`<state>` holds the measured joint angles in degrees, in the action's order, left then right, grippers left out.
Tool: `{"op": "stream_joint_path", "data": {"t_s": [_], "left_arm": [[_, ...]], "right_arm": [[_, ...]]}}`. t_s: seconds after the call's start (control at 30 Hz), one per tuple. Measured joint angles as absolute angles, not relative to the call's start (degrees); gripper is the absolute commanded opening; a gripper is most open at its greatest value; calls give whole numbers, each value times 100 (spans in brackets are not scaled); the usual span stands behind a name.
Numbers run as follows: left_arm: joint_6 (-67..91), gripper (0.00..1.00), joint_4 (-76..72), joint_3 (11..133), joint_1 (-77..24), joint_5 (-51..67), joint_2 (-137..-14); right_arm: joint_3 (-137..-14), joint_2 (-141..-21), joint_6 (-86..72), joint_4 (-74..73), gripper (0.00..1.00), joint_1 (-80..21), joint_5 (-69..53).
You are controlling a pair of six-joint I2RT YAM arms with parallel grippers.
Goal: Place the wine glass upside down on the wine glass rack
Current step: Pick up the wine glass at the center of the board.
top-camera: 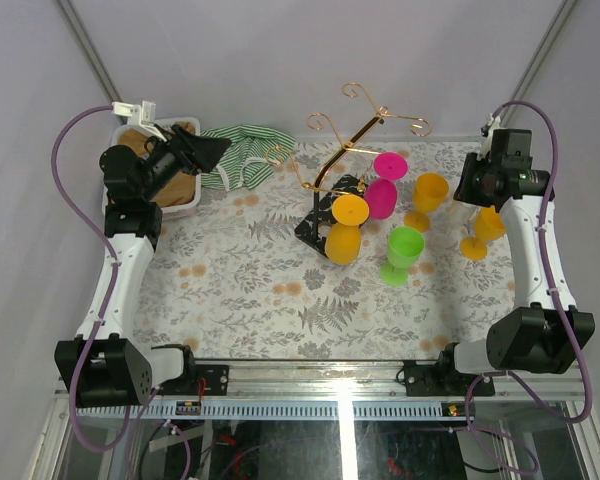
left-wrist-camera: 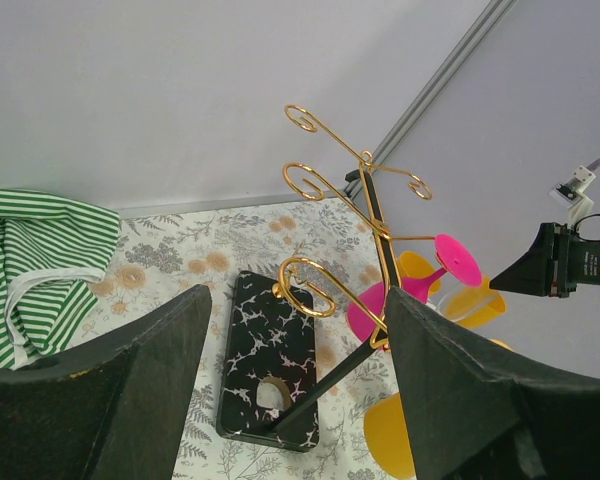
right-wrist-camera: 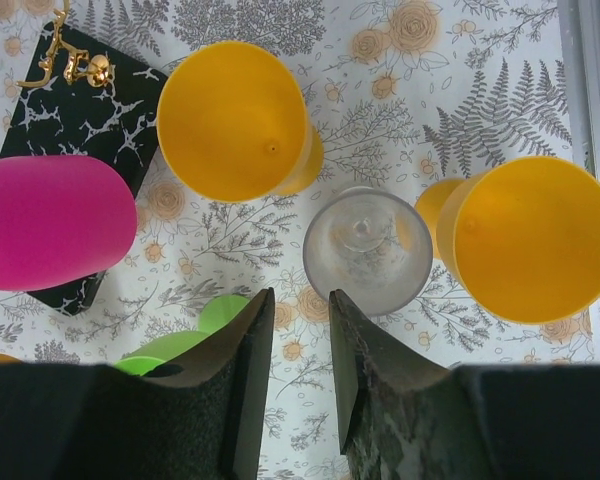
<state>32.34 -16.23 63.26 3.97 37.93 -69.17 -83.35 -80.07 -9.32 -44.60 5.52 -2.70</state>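
Wine glass [right-wrist-camera: 368,250] is sitting upright on the table [right-wrist-camera: 460,100], clear, between two orange glasses [right-wrist-camera: 235,120]. My right gripper [right-wrist-camera: 300,300] is hovering near it, jaws just a crack apart, grabbing nothing.

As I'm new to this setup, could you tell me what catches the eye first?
The gold wine glass rack stands mid-table, its curled hooks rising above a pink glass and an orange glass by its post. A green glass stands just right of them, and a green-striped cloth lies at the back left.
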Motion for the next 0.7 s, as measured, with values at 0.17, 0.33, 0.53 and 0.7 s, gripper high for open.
{"op": "stream_joint_path", "data": {"t_s": [0.17,0.33,0.53,0.7], "left_arm": [[3229,70,-1619,6326,397,3791,-6943],[3214,70,-1584,6326,397,3782,-6969],[3203,70,-1584,6331,397,3747,-7041],[3203,70,-1584,6331,397,3734,-7124]], "right_arm": [[-8335,-8036,-930,-4375,34,552,-263],[-8335,-8180,-921,-4294,32,552,-255],[-8335,-8366,-906,-4283,32,550,-252],[-8335,-8381,-893,-4268,31,552,-244]]}}
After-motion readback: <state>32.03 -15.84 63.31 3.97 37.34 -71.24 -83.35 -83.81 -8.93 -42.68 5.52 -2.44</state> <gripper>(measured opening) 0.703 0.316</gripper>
